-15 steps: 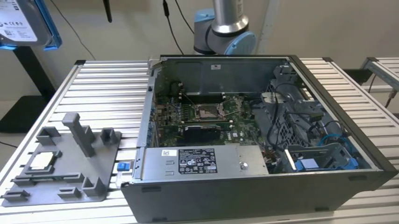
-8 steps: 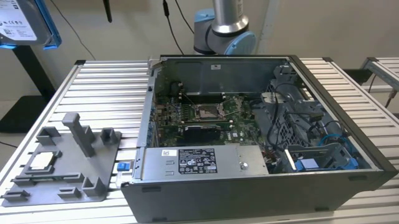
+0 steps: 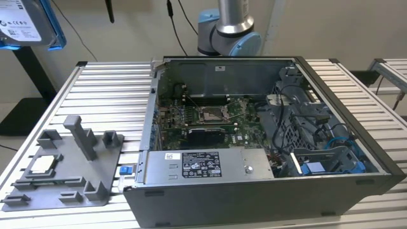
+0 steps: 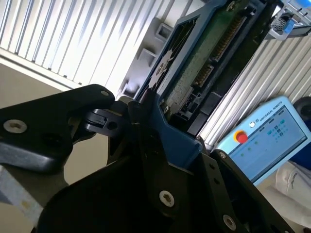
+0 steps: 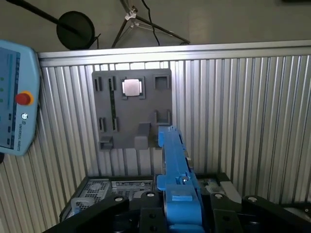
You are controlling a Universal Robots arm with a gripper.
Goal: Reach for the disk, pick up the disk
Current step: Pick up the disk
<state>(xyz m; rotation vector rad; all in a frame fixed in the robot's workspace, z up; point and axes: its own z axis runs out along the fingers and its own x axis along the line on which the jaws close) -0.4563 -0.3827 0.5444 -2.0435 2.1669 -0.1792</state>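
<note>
Grip: black gripper (image 5: 179, 213) clenched on blue-railed silver-grey metal disk (image 3: 24, 24).
Care: firm, centred squeeze likely prevents tilting.

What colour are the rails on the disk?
Blue, along the edge of the disk; clearest in the first wrist view.

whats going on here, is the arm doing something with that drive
The arm's gripper is shut on the disk, gripping it by its blue rails. The disk is held up in the air at the exterior view's upper left, off the slatted table and away from the open computer case. In the first wrist view, the grey fixture plate lies on the table beyond it.
</note>
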